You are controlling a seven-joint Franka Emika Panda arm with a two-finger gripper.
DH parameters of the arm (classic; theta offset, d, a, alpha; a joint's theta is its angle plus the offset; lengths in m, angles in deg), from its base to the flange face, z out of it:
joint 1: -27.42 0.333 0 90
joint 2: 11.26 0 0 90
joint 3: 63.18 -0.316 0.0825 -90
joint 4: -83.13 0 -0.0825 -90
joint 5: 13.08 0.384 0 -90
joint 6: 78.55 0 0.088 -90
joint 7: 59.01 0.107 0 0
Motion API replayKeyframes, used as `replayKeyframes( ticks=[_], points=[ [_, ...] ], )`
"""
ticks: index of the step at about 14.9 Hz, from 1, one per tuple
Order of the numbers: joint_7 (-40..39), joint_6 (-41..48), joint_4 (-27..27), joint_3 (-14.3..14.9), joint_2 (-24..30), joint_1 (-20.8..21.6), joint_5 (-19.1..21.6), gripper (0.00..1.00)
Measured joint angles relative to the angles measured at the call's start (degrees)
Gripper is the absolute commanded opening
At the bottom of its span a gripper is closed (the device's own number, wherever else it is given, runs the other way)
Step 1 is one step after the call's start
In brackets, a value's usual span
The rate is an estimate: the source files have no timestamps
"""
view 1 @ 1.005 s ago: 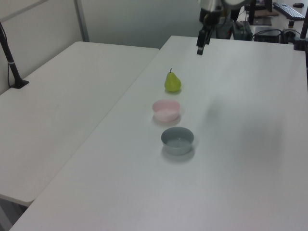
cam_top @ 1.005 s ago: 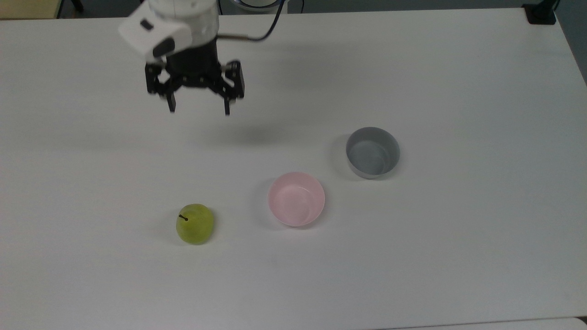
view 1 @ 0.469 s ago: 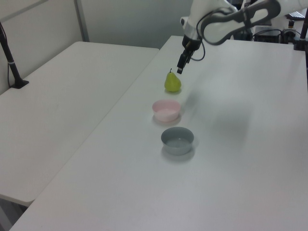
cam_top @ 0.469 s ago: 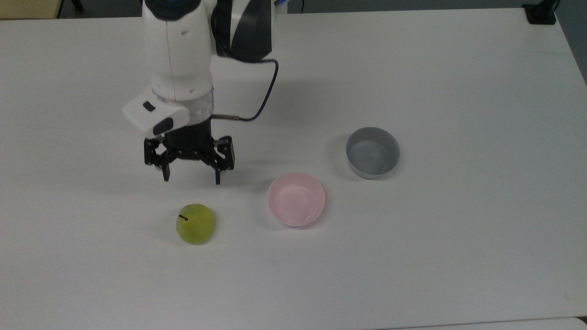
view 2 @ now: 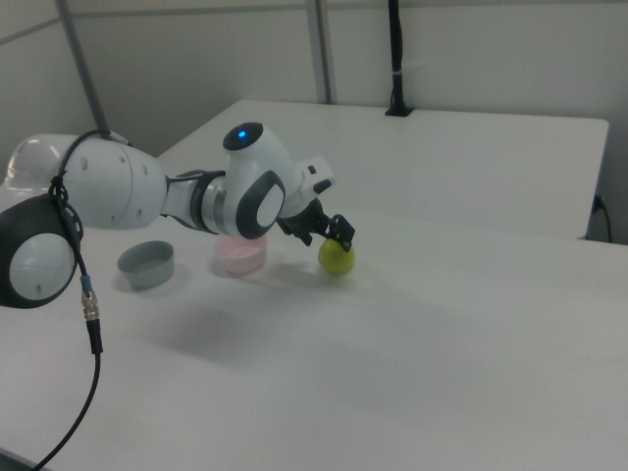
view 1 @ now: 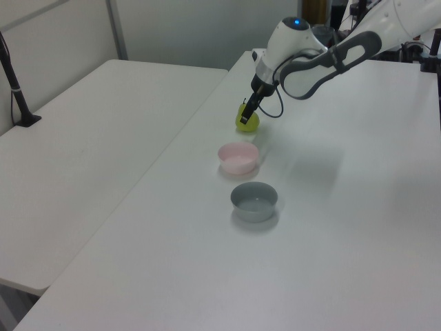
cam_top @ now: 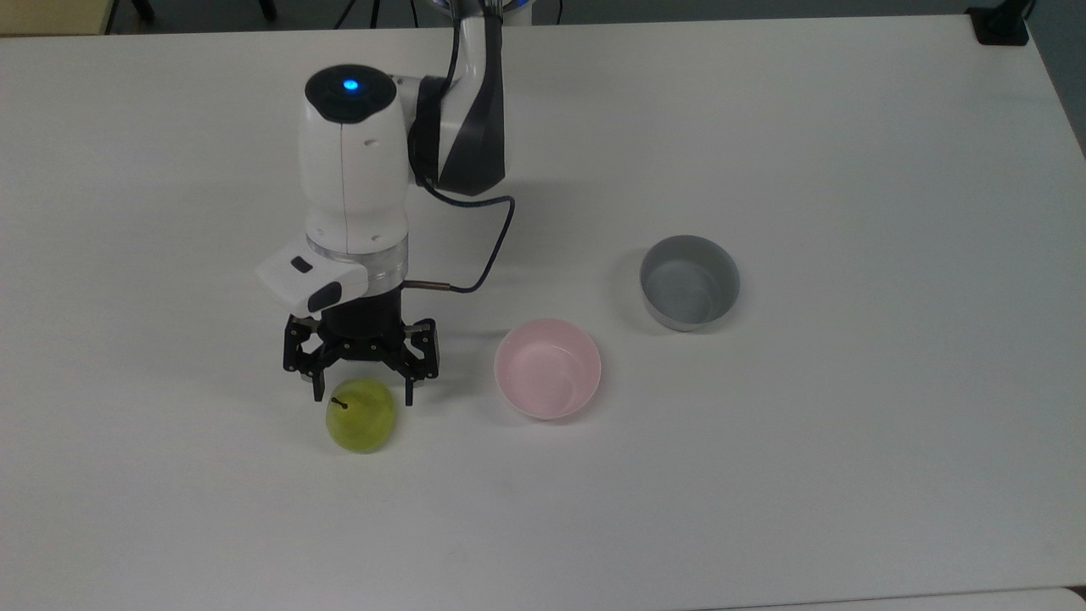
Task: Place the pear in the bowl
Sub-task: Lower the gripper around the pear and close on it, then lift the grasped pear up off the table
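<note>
While your gripper (cam_top: 362, 397) hangs spread-fingered straddling the pear's (cam_top: 361, 417) top, the pink bowl (cam_top: 548, 368) sits at the pear's 3 o'clock in the top view.

No text, label, brand, number or sign can be read anywhere in these pictures.
</note>
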Motion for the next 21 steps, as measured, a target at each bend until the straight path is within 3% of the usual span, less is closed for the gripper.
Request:
replayKeyframes(
  ticks=[1,3,7,16,21],
  points=[
    [0.0,-1.8,0.1,0.0,-1.0,-0.1,0.0,0.88],
    [0.1,-3.3,0.2,0.0,-1.6,-0.4,0.0,0.61],
    [0.1,-3.4,0.6,0.0,-1.7,-1.0,0.0,0.44],
    [0.4,-2.3,1.9,0.0,-0.2,-0.7,0.0,0.42],
    [1.5,10.2,2.4,0.0,7.2,-0.6,0.0,0.42]
  ],
)
